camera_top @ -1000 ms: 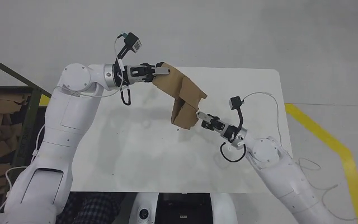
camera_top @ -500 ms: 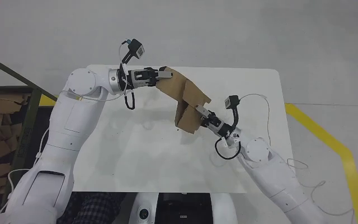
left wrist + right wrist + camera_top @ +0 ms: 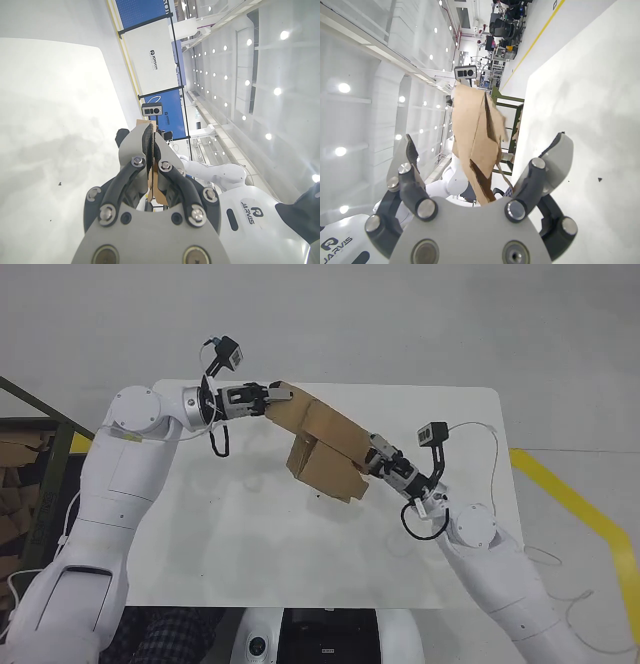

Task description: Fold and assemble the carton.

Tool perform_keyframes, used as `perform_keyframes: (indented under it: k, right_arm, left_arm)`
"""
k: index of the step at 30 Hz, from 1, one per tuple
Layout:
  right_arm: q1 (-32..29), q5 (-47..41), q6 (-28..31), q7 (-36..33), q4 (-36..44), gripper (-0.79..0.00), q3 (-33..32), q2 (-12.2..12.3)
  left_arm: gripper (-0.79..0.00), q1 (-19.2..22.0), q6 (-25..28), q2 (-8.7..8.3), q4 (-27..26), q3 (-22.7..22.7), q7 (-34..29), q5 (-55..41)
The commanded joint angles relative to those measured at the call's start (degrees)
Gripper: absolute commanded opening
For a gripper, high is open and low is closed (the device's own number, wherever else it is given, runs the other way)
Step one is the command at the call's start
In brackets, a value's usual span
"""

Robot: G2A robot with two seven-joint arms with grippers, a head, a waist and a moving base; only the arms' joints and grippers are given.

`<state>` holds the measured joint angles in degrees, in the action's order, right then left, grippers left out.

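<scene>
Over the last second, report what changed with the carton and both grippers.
The right gripper moved away from the robot's body, up along the carton, and is now open around it. The carton's hanging part opened wider. The left gripper stayed shut on the carton's edge.

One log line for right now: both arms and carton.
left end effector: shut on carton edge | right end effector: open, astride carton's other end | carton: partly folded, over table

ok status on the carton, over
Left hand shut on edge of brown cardboard carton. Right hand open, straddling its other end. Carton half folded, held over white table. Nothing in the way.
</scene>
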<state>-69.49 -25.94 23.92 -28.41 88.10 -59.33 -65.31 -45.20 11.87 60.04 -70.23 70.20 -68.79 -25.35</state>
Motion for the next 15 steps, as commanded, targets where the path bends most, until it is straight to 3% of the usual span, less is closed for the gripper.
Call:
perform_keyframes:
  k: [1,13,14,15]
  right_arm:
    - [-0.22,-0.73,0.20,-1.04,0.53,0.000,-0.57,0.02]
    - [-0.71,-1.97,0.97,-5.55,1.70,0.000,-1.82,-0.22]
    - [-0.70,-1.90,1.06,-5.69,1.78,-0.046,-1.87,-0.25]
    - [-0.71,-1.92,1.18,-5.92,1.84,-0.308,-1.88,-0.29]
  left_arm:
    - [-0.785,-0.17,0.00,-0.13,0.42,0.31,-0.35,-0.02]
    - [-0.785,-0.34,0.11,-0.18,1.76,-0.07,-1.61,-1.29]
    - [-0.785,-0.28,0.09,-0.16,1.92,-0.12,-1.71,-1.62]
    - [-0.785,-0.20,0.16,-0.14,2.03,-0.20,-1.86,-1.72]
